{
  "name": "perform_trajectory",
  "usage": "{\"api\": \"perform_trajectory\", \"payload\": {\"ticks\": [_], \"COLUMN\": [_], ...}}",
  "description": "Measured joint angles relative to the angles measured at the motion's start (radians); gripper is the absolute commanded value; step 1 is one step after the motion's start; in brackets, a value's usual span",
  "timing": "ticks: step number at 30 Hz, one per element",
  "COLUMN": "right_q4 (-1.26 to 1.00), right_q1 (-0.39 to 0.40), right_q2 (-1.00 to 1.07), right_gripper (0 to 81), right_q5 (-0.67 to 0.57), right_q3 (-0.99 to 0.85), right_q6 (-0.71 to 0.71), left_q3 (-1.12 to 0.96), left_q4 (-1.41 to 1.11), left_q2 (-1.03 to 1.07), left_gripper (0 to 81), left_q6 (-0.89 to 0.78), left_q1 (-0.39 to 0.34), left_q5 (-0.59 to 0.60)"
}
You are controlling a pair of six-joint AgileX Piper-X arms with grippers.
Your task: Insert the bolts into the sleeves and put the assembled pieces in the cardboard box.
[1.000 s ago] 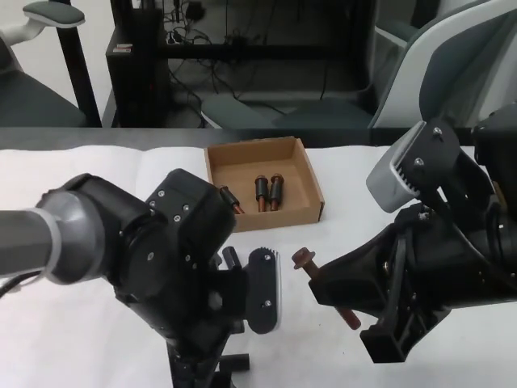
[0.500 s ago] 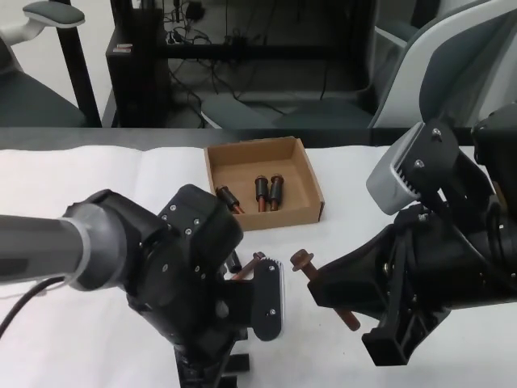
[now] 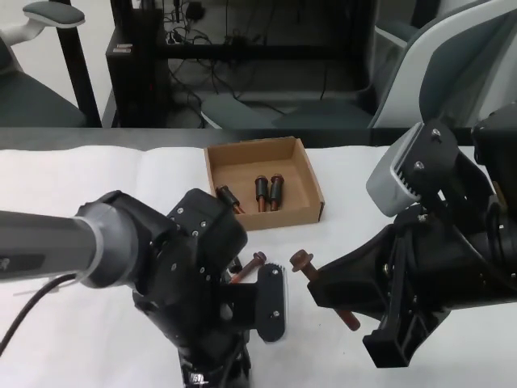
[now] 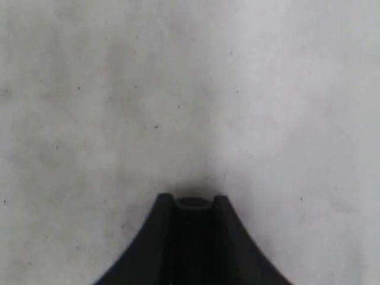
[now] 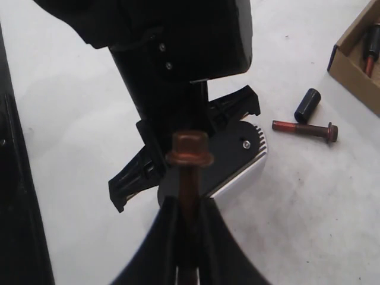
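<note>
Black, a sleeve [image 4: 191, 234] is between the left claw's closing fingers, down at the table; at three o'clock a copper bolt [image 5: 189, 172] is gripped in the right claw [image 5: 190, 208]. Finished pieces [image 3: 266, 191] are kept in the cardboard box [image 3: 312, 184] at twelve o'clock.

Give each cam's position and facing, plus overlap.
High view: behind the arms, facing forward and down over bench; shows left arm, right arm, cardboard box.
Left wrist view: on left wrist, facing the bench close up; shows left claw.
Right wrist view: on right wrist, facing the left arm; shows right claw shut on a bolt.
Shared: high and right wrist views both show that bolt.
</note>
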Motion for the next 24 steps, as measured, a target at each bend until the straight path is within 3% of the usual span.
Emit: {"api": "perform_trajectory", "payload": {"ticks": [11,14,24], "right_q4": [0.0,0.0,-0.002], "right_q1": [0.0,0.0,0.0], "right_q2": [0.0,-0.006,-0.081], "right_gripper": [0.4,0.4,0.4], "right_q5": [0.0,0.0,0.006], "right_q3": [0.0,0.0,0.0], "right_q6": [0.0,0.012,0.089], "left_q3": [-0.059,-0.057,0.055], "left_q4": [0.077,0.117,0.062], "left_q2": [0.012,-0.007,-0.301], "left_gripper": [1.7,1.7,1.7], "left_q6": [-0.009,-0.093,-0.366], "left_q1": [-0.008,-0.006,-0.003], "left_q5": [-0.167,-0.184,-0.042]}}
